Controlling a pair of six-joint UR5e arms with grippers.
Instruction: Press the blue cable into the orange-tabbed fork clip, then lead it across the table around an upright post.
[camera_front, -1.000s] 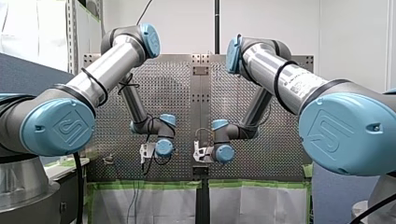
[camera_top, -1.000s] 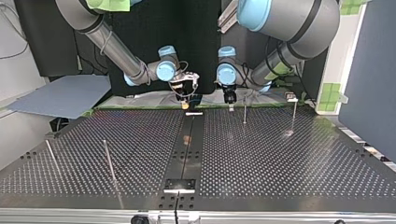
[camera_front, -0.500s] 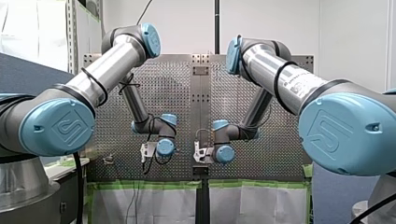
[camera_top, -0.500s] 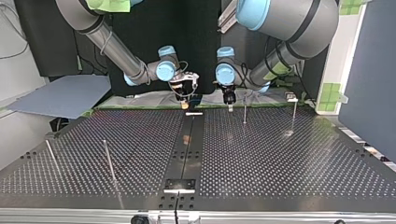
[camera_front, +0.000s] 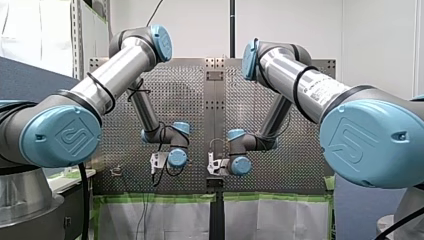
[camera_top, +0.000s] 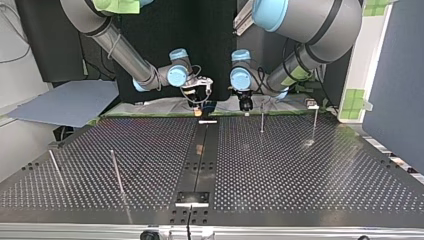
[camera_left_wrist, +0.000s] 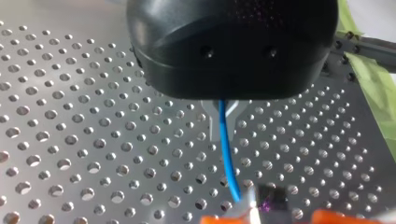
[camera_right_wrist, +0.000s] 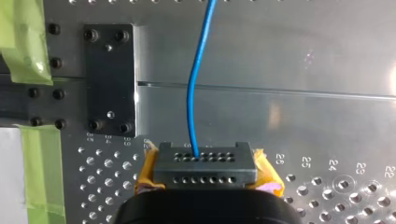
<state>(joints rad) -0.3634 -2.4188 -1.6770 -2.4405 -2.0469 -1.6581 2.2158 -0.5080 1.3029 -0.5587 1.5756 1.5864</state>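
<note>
Item: blue cable (camera_right_wrist: 188, 102). Pinched in the jaws of right gripper (camera_right_wrist: 204, 159) and of left gripper (camera_left_wrist: 221, 116), then runs ahead to orange-tabbed clip (camera_left_wrist: 272, 205). In the top view, left gripper is at 3 o'clock of right gripper.

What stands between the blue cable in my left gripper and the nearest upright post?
Nothing visible: in the top view only bare table separates my left gripper, holding the blue cable, from that post.

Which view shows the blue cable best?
The right wrist view: the blue cable shows its longest unobstructed stretch. The left wrist view shows a shorter piece; front and top views, nothing discernible.
</note>
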